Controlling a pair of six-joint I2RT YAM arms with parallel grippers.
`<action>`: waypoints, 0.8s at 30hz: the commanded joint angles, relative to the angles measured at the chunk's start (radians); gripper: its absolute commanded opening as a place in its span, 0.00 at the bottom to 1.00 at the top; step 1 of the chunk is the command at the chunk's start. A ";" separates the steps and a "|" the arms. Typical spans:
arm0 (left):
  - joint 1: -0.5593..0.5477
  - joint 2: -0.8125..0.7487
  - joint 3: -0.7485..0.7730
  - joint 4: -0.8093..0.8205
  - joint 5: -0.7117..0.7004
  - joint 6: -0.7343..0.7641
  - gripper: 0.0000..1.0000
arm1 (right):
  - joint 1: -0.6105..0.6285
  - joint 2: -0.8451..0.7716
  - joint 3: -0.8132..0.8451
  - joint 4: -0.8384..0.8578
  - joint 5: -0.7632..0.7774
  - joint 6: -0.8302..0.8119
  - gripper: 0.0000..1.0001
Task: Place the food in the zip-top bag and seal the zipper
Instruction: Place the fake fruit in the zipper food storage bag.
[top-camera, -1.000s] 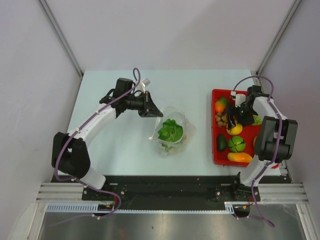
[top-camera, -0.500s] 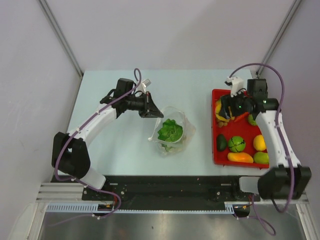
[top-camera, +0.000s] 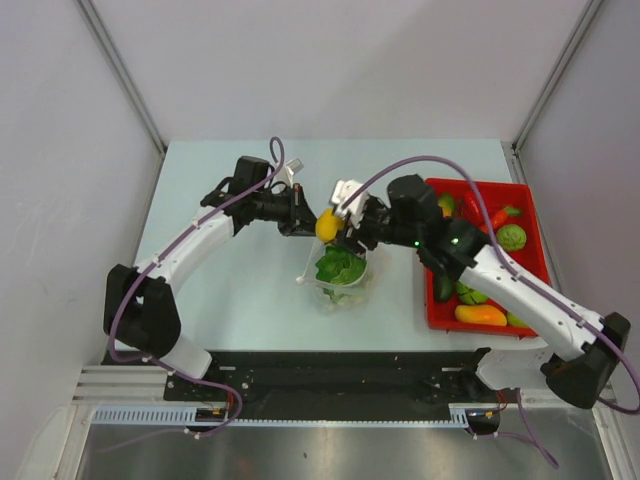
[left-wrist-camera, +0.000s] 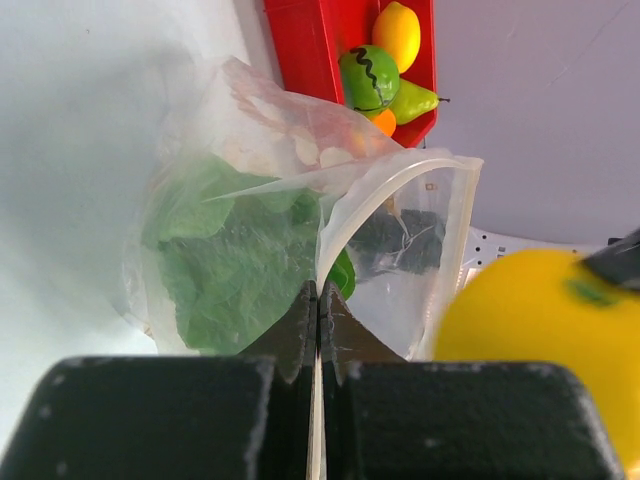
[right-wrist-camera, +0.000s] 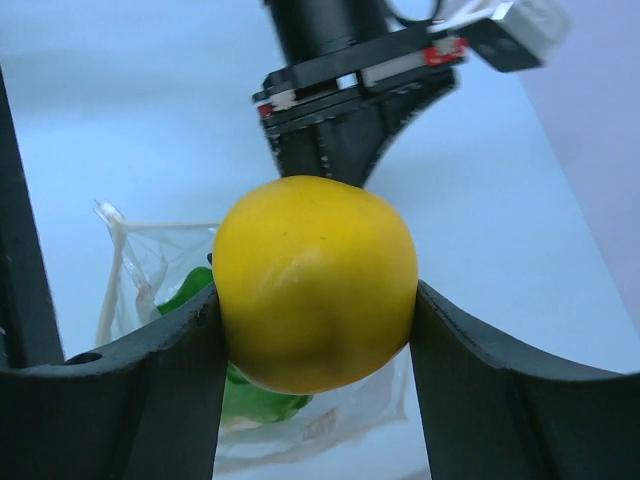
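Note:
The clear zip-top bag (top-camera: 345, 268) lies mid-table with green lettuce (top-camera: 340, 266) inside; the bag also shows in the left wrist view (left-wrist-camera: 420, 250) with the lettuce (left-wrist-camera: 225, 260). My left gripper (top-camera: 305, 226) is shut on the bag's pale zipper edge (left-wrist-camera: 370, 195) and holds the mouth open. My right gripper (top-camera: 330, 226) is shut on a round yellow fruit (right-wrist-camera: 315, 280) and holds it just above the open mouth, next to the left gripper. The fruit shows in the top view (top-camera: 326, 224) and in the left wrist view (left-wrist-camera: 545, 350).
A red tray (top-camera: 530, 195) at the right holds several more toy fruits and vegetables, among them a green round one (top-camera: 512, 237) and an orange-yellow piece (top-camera: 480, 314). The right arm reaches across from the tray side to the bag.
My right arm has swung left from the red tray to the bag, carrying the yellow fruit. The left gripper has stayed on the bag's edge.

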 joint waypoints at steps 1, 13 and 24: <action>-0.005 -0.017 0.045 -0.015 -0.001 0.028 0.00 | 0.054 0.066 0.012 0.013 0.120 -0.229 0.00; -0.002 -0.043 0.037 -0.026 0.002 0.043 0.00 | 0.097 0.145 -0.045 -0.159 0.358 -0.409 0.00; -0.002 -0.035 0.037 -0.023 0.017 0.045 0.00 | 0.057 0.207 -0.039 -0.296 0.248 -0.264 0.08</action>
